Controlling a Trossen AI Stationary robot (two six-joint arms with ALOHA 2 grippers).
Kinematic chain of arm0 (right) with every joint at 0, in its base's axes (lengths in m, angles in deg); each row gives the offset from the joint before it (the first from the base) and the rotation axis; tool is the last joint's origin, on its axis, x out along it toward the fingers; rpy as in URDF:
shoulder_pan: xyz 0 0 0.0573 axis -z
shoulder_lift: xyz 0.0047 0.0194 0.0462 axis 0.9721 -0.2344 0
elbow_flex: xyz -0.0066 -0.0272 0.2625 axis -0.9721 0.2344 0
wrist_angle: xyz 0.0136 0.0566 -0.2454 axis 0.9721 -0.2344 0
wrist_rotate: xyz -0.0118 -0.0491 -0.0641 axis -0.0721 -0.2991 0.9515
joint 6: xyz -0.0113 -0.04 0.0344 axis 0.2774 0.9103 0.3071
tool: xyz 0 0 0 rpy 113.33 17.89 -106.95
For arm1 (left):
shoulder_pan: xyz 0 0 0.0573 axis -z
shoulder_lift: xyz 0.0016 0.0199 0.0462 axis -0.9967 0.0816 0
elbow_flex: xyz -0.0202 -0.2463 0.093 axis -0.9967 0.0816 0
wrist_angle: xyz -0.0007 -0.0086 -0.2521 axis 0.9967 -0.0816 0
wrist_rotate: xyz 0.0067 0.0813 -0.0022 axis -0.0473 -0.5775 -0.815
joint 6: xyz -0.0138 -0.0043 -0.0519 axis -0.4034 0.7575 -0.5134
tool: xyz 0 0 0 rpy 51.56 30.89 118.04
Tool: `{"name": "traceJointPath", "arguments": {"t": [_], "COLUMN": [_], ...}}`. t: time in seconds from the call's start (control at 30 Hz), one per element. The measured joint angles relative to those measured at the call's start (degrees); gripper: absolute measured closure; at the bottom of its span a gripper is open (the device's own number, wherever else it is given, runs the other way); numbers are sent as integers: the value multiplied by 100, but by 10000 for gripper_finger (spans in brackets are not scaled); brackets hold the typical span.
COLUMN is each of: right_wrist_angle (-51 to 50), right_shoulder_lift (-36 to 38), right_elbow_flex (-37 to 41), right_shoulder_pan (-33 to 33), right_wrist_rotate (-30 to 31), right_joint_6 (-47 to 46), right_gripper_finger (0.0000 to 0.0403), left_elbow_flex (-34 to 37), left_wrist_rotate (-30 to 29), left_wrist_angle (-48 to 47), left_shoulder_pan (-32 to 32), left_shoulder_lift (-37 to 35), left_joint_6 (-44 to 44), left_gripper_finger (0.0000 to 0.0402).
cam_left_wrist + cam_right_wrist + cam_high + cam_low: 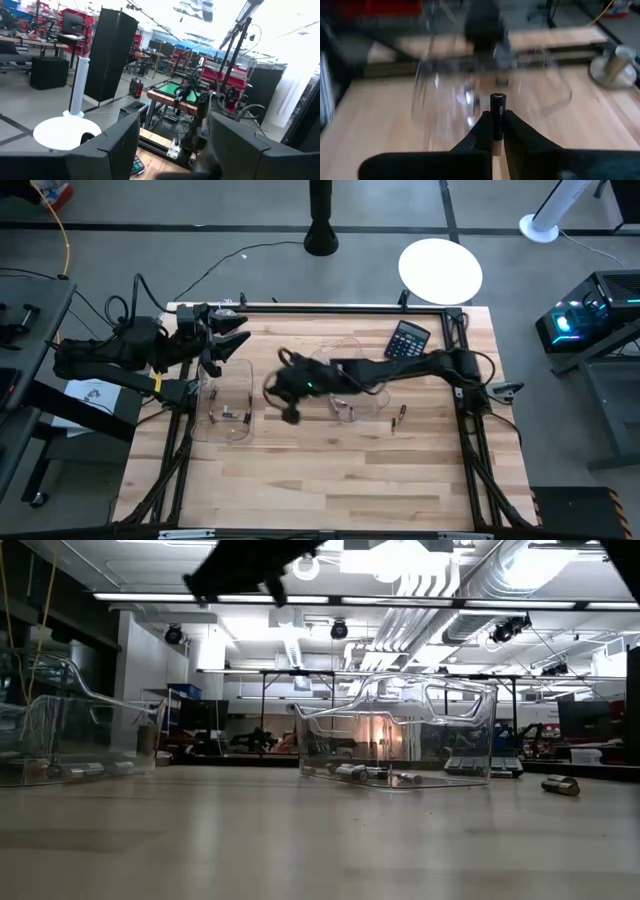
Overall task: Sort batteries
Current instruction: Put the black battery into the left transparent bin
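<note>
My right gripper (pixel 496 136) is shut on one dark battery (pixel 498 114). In the high view it hangs over the table's middle (pixel 287 402), between the two clear trays, and faces the left tray (pixel 226 402). A few batteries (pixel 229 417) lie in the left tray, and others (pixel 366 773) lie in the right tray (pixel 400 730). Loose batteries (pixel 397 418) lie on the wood right of that tray. My left gripper (pixel 226 340) is open and raised over the left tray's far edge; its wrist view (pixel 172 150) looks out into the room. My right gripper pinches the dark battery by its lower half (pixel 498 134) between the two fingertips (pixel 481 131). The battery lies along the fingers, and its free end (pixel 498 96) sticks out past the tips. The low view shows the gripper (pixel 250 565) high above the table, so the battery is lifted clear.
A black calculator (pixel 408 340) lies near the far right corner. A white round disc (pixel 440 268) and a black stand base (pixel 320 235) sit on the floor beyond the far edge. Bare wood (pixel 320 480) stretches along the near half of the table.
</note>
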Motion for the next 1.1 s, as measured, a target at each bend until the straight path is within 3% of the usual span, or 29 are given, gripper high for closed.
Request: {"name": "traceJointPath", "arguments": {"t": [0.17, 0.37, 0.47, 0.57, 0.8, 0.9, 1.0, 1.1], "right_wrist_angle": [778, 1006, 512, -688, -3797, -4901, -5082, -4611], "right_shoulder_lift": [-769, -1878, -2177, -2136, -1024, -611, 221, 1392], "right_elbow_flex": [-696, -2005, -2734, -3119, -2338, -1541, -185, 1406], "right_shoulder_pan": [172, 172, 186, 233, 296, 117, -212, -675], "right_wrist_rotate": [-218, -231, -230, -258, -380, -535, -621, -608], "right_joint_6": [-440, -1035, -1086, -482, 213, 261, -70, -1178], "right_gripper_finger": [366, 288, 244, 209, 192, 195, 197, 197], "left_elbow_flex": [0, 0, 0, 0, 0, 0, -2, -2], "left_wrist_rotate": [-18, -37, -37, -39, -69, -138, -165, -168], "left_wrist_angle": [-26, -39, -43, -68, -127, -129, -119, -111], "left_shoulder_pan": [0, 0, 0, 0, 0, 0, 0, 0], "left_shoulder_lift": [2, 2, 2, 1, -2, -2, -2, -2], "left_joint_6": [0, 0, -1, -2, 51, 93, 96, 94], "left_gripper_finger": [177, 177, 177, 177, 177, 177, 177, 177]}}
